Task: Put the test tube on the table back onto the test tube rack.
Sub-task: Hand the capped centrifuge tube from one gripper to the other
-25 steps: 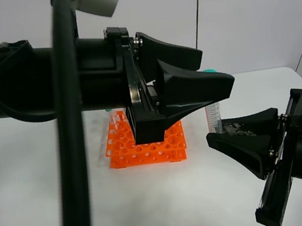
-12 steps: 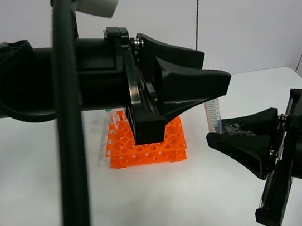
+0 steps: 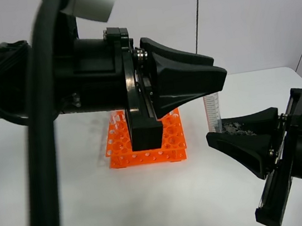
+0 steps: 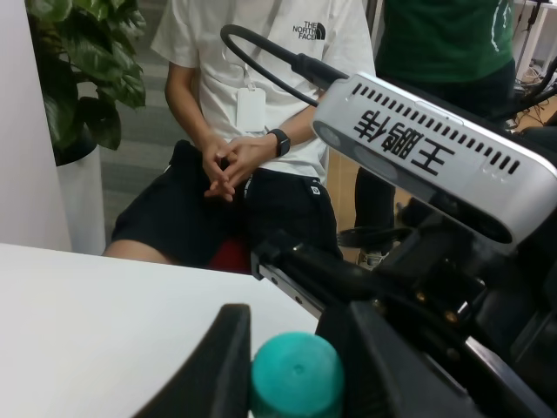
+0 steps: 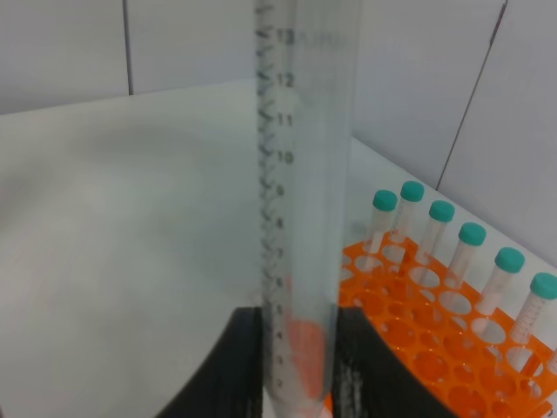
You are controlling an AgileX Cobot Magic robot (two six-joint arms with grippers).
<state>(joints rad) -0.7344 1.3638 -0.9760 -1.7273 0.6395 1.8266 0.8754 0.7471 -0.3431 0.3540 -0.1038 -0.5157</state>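
Exterior high view: the left gripper (image 3: 218,73) reaches across the middle on a bulky matte-black arm. Its wedge-shaped jaws are drawn narrow over the top of the test tube (image 3: 212,110). The tube stands upright, slim and clear, with fine graduation marks. Its lower end goes behind the right gripper (image 3: 219,135), whose scuffed black jaws are closed on it. The bright orange test tube rack (image 3: 173,143), a plastic grid of round holes, sits on the smooth white table (image 3: 153,208), to the left of the tube and partly hidden by the left arm.

Left wrist view: a rounded teal cap (image 4: 296,376) sits pinched between two black fingers (image 4: 228,366). The jaws hold the tube by this cap. Beyond the table edge, a person (image 4: 252,104) in a white shirt sits beside a leafy plant (image 4: 78,70).

Right wrist view: the transparent tube (image 5: 300,192) rises upright, its printed scale legible. Its lower part is gripped between two black fingers (image 5: 241,366). It is held above the table, clear of the rack (image 5: 409,305). Six capped tubes (image 5: 472,233) stand in a row along the rack's far edge.
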